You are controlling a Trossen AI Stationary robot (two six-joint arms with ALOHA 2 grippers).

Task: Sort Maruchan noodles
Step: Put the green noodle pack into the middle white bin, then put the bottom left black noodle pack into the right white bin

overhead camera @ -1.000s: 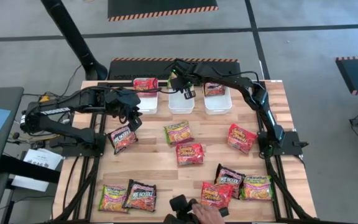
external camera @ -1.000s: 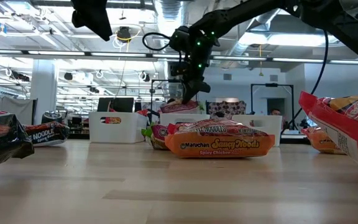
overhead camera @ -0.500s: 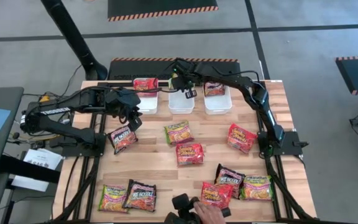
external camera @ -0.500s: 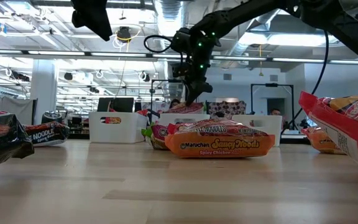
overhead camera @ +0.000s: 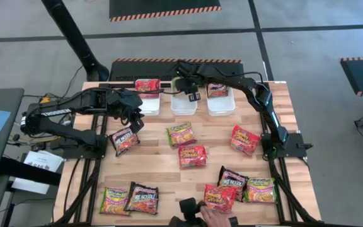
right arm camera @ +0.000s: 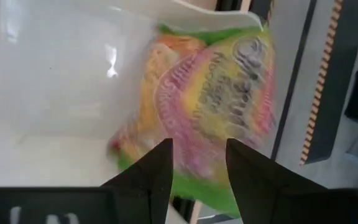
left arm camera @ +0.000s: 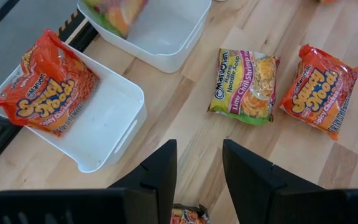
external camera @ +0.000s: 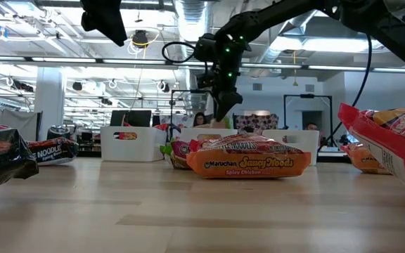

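The Maruchan noodles are crinkly packets. Several lie flat on the wooden table (overhead camera: 162, 167), among them a green-yellow one (overhead camera: 181, 133) and a red-orange one (overhead camera: 192, 155). Three white bins stand at the far edge. My right gripper (overhead camera: 191, 94) hangs open over the middle bin (overhead camera: 183, 106). Below its fingers a green-yellow packet (right arm camera: 210, 106) is tilted against the bin's far wall. My left gripper (overhead camera: 134, 120) hovers open above a dark packet (overhead camera: 124, 140).
The left bin (overhead camera: 149, 102) holds a red-orange packet (left arm camera: 45, 84), and the right bin (overhead camera: 221, 102) holds another packet (overhead camera: 217, 90). More packets lie near the front corners (overhead camera: 130, 198) (overhead camera: 241, 188). A person's hand (overhead camera: 210, 215) with a dark device rests at the table's near edge.
My right gripper has opened over the middle bin and rolled a little at the wrist. The green-yellow packet has left its fingers and dropped into the bin, out of sight in the low view.
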